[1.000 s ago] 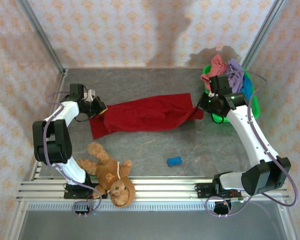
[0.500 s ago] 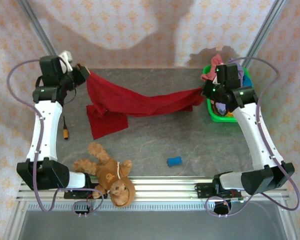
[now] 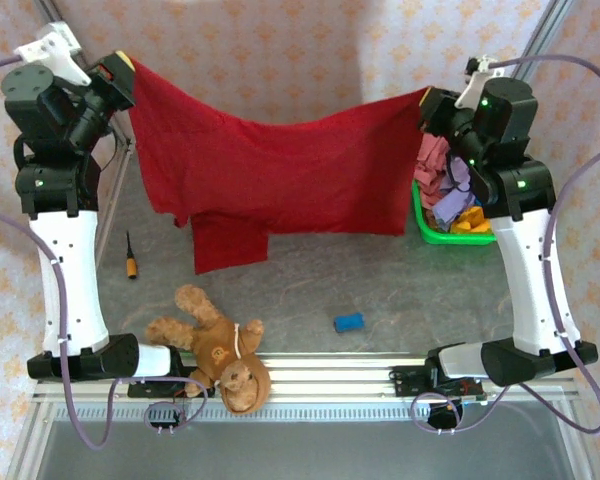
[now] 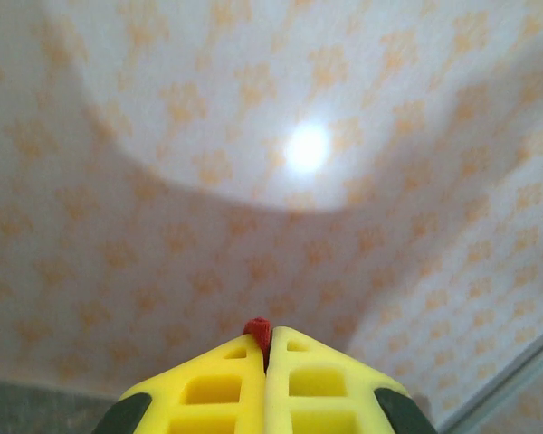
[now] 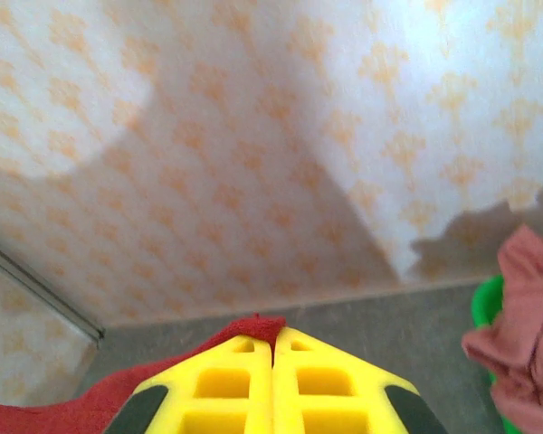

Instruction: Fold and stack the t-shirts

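The dark red t-shirt (image 3: pixel 280 170) hangs spread in the air above the table, stretched between both raised arms. My left gripper (image 3: pixel 126 66) is shut on its upper left corner; a red tuft (image 4: pixel 258 331) pokes out between the yellow fingers. My right gripper (image 3: pixel 427 97) is shut on the upper right corner, red cloth (image 5: pixel 253 327) showing at its tips and trailing left. One sleeve (image 3: pixel 228 245) dangles lowest. Salmon pink (image 3: pixel 435 165), lavender (image 3: pixel 460 178) and orange-yellow (image 3: pixel 470 220) tees lie heaped in the green basket; the pink one (image 5: pixel 520 307) also appears in the right wrist view.
The green basket (image 3: pixel 435 232) stands at the right edge of the grey table (image 3: pixel 380 280). A brown teddy bear (image 3: pixel 215 345) lies at the front left, a small blue object (image 3: pixel 349 322) at front centre, and an orange-tipped tool (image 3: pixel 131 262) at the left. Patterned walls surround the table.
Both arms rose sharply, lifting the dark red t-shirt off the table until it hangs spread between them. Both grippers have stayed shut on its corners.
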